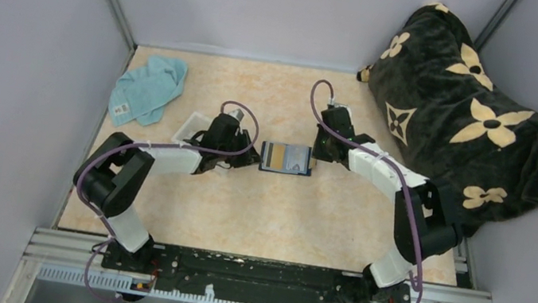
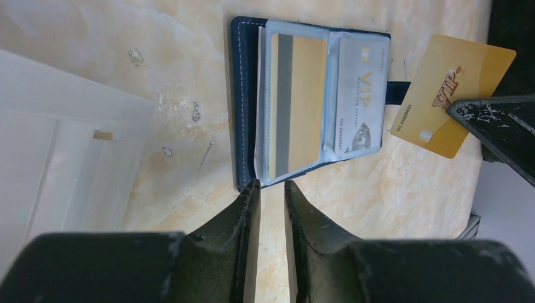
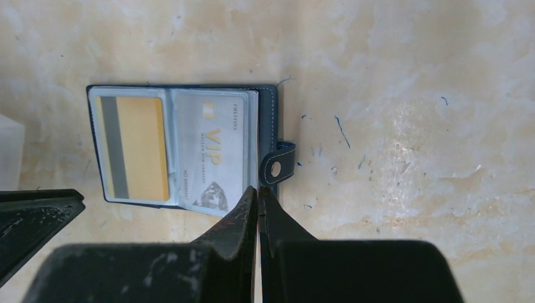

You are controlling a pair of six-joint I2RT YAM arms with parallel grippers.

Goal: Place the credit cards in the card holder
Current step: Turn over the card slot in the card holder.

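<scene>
Right gripper (image 3: 258,205), clamped on a gold credit card (image 2: 451,95), hangs just beside the open card holder's (image 2: 245,107) strap end; left gripper (image 2: 271,199), jaws narrowly parted and empty, flanks the opposite end.

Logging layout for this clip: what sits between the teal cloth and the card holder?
In the top view, the clear tray, then the left end effector, lie between the cloth and the card holder.

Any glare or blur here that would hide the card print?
Left wrist: gold VIP card print sharp, left gripper blurred. Right wrist: pale sheen on table, right gripper soft. Top external: even light, card holder too small to read.
</scene>
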